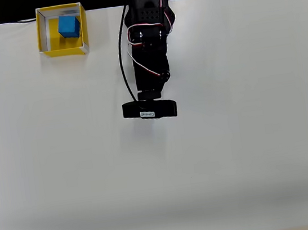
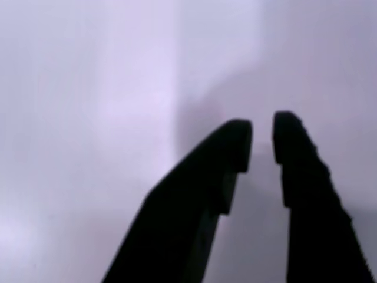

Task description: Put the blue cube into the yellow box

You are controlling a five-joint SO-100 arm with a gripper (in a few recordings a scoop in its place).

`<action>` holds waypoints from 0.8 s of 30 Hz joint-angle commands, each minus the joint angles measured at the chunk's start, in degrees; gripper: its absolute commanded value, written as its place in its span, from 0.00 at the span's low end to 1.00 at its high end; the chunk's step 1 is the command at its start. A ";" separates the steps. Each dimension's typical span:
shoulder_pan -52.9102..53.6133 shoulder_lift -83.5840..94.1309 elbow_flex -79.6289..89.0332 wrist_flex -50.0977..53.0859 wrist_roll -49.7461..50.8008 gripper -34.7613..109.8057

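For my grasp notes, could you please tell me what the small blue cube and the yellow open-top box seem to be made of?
Small blue cube: matte, evenly coloured faces without glare, perhaps foam or painted wood. Yellow open-top box: thin flat walls with white edges, probably card or thin printed plastic.

surface: white table (image 1: 234, 167) | on it: yellow box (image 1: 43, 33), far left corner

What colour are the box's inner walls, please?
White, with a yellow outside; the box shows best in the overhead view.
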 commanded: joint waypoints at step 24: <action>-0.09 5.98 1.49 18.81 4.83 0.24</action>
